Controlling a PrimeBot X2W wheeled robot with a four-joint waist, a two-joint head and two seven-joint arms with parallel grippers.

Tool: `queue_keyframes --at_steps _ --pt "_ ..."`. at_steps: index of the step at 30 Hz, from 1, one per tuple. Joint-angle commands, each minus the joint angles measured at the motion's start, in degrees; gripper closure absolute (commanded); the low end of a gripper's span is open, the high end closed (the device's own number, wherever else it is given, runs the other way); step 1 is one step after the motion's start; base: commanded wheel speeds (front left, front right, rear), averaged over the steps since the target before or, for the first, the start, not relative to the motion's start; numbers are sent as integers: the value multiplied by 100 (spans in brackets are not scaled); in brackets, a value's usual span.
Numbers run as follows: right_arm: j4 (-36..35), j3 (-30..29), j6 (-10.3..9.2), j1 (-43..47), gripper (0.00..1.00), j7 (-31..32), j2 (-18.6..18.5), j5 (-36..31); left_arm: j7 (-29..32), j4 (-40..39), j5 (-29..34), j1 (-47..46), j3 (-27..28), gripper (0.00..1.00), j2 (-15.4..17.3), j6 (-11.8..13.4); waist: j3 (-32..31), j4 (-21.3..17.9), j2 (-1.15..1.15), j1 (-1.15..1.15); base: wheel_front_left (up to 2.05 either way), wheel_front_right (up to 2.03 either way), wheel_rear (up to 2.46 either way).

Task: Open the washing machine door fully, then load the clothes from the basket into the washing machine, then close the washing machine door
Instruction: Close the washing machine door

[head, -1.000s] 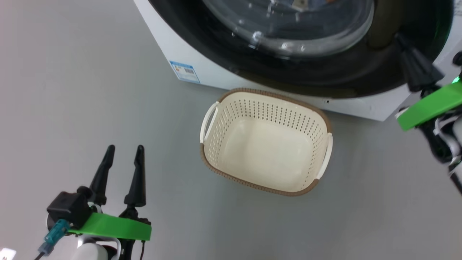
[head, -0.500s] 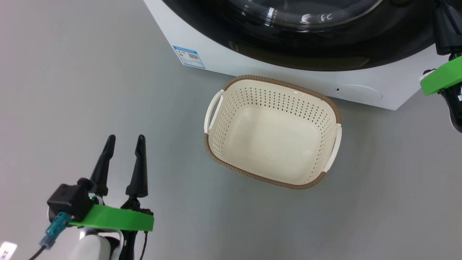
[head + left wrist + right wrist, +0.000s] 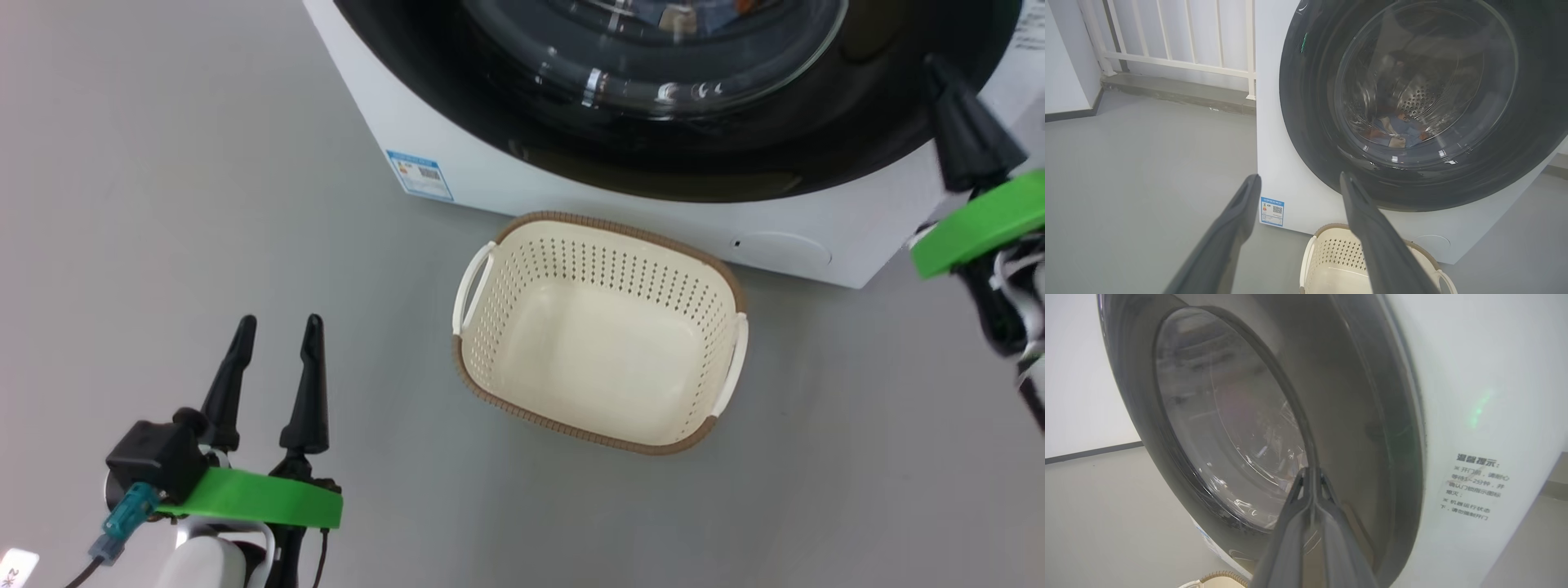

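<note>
Closing step: my clenched right claw (image 3: 937, 69) sits at three o'clock on the washing machine door (image 3: 857, 131). My left claw (image 3: 279, 322) hangs released. Next I draw the right claw back and open it.

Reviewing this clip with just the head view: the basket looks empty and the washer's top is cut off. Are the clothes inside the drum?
Observer: Yes. The left wrist view shows the clothes lying low in the drum, behind the glass.
Operator: Is the door shut?
Observer: It looks so: the door sits flush against the washer front, no gap showing.
Operator: And the right gripper?
Observer: The right wrist view shows it shut, fingers together, tip pointing at the door's dark ring; contact unclear.
</note>
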Motion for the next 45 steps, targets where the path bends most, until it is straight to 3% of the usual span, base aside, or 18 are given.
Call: queue_keyframes --at_steps 1,14,21,32,45 --pt "-170 111 -42 294 0 -28 33 -51 -36 -60 11 2 232 0 185 -47 -259 -101 0 0 0 0 0" --pt "-793 -26 -42 1393 0 -28 416 -79 -36 133 -117 272 224 0 431 -72 -1223 -699 0 0 0 0 0" --pt "-1058 -130 -42 1966 0 -28 596 -168 -29 132 -231 510 253 0 531 -65 -1609 -1295 0 0 0 0 0" --pt "-1367 -459 -42 2585 0 -28 753 -223 -29 -84 -404 784 326 0 529 -22 -1773 -1997 0 0 0 0 0" --pt "-1620 -913 -42 3120 0 -28 905 -472 78 -382 -598 972 357 0 571 34 -1822 -2395 0 0 0 0 0"
